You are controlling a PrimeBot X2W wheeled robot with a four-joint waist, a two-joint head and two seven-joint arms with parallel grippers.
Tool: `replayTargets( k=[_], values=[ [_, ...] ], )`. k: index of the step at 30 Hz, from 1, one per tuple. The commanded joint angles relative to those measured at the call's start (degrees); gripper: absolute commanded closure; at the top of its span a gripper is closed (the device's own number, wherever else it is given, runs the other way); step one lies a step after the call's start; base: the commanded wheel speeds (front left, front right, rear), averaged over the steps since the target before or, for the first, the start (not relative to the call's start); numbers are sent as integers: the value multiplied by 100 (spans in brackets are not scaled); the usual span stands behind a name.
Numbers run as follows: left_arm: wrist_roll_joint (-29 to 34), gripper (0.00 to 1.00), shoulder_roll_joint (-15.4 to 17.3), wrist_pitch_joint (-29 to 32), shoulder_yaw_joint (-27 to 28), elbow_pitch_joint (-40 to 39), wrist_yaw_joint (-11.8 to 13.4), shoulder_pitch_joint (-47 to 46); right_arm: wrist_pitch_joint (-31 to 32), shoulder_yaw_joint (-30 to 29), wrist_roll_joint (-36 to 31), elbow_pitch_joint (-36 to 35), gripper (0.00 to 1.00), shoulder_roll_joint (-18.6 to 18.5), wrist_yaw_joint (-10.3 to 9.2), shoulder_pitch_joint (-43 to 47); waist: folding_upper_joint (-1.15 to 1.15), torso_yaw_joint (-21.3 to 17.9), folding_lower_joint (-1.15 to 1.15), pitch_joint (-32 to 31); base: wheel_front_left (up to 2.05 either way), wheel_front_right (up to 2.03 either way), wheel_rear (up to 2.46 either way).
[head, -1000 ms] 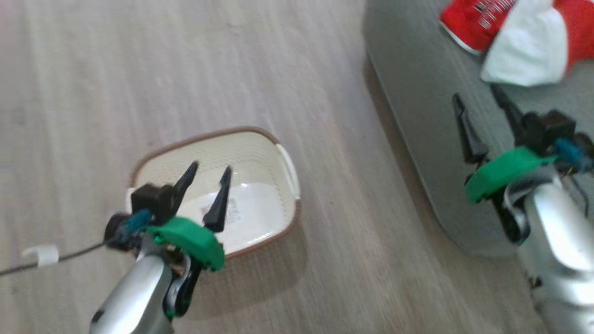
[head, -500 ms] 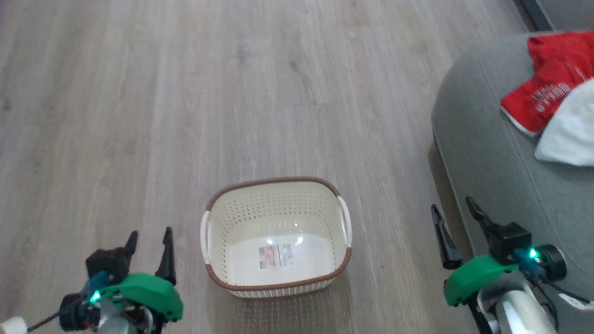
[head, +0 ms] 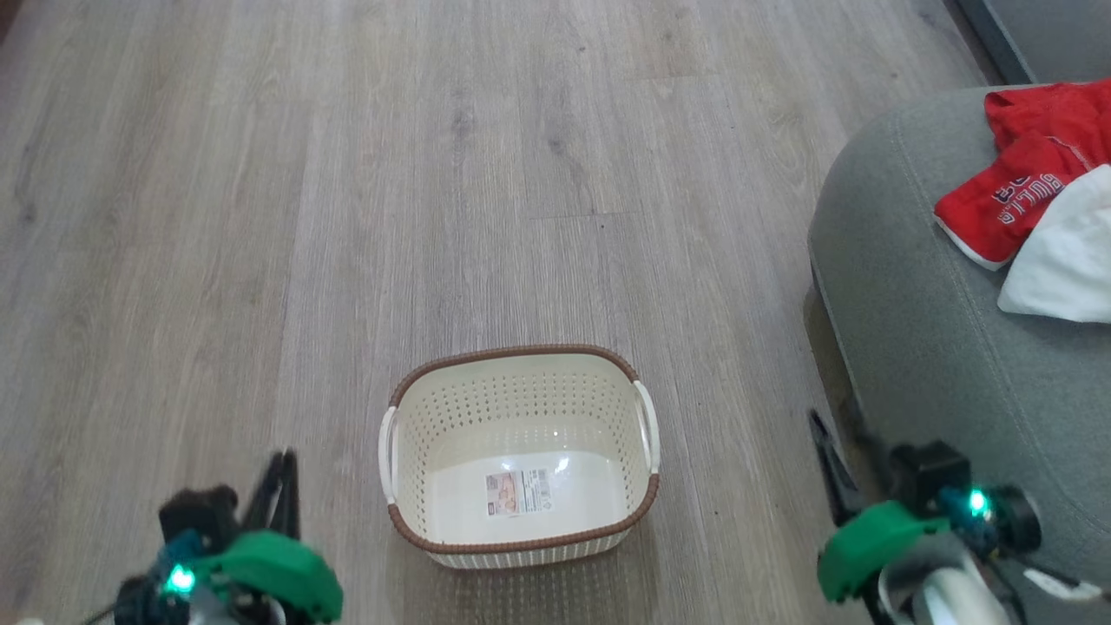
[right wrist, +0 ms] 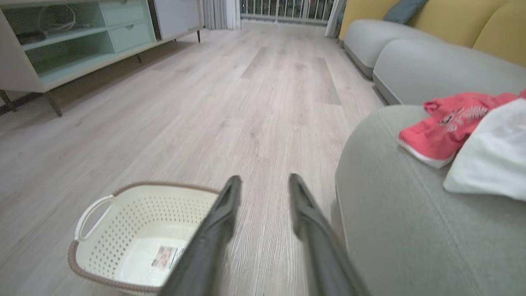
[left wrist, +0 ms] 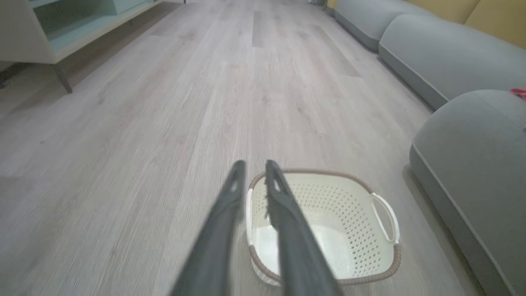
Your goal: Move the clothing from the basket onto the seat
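Left gripper [left wrist: 253, 165] and right gripper [right wrist: 264, 178]: two long, dark grey fingers [right wrist: 213, 230] each, broad at the root, narrowing to slim tips. In the head view, behind each pair, a bright green curved housing [head: 868, 540] and a black boxy block [head: 927, 469]. Beside the right block, a blue fitting with a small lit green lamp [head: 978, 502]; a matching left lamp [head: 180, 580]. At the near right, a silver forearm [head: 946, 606], thin dark cable and a white tab [head: 1055, 590]. Left-hand parts motion-blurred.

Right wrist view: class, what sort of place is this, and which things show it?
Probably a home living room: grey sofa seats with yellow back cushions, a low pale-green sideboard with shelves and drawers, and a wood-plank floor.
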Motion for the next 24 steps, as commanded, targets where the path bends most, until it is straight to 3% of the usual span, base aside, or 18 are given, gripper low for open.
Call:
replayTargets(
  k=[1,24],
  values=[
    [-5,100,-20,3,-1,67,1,31,4,-3,10,77,100,0,0,28,0,0,1,0,0,0,0],
    [-1293,100,-99,372,186,-56,-140,66,378,-136,1605,12,100,11,0,64,0,47,1,6,0,0,0]
  ],
)
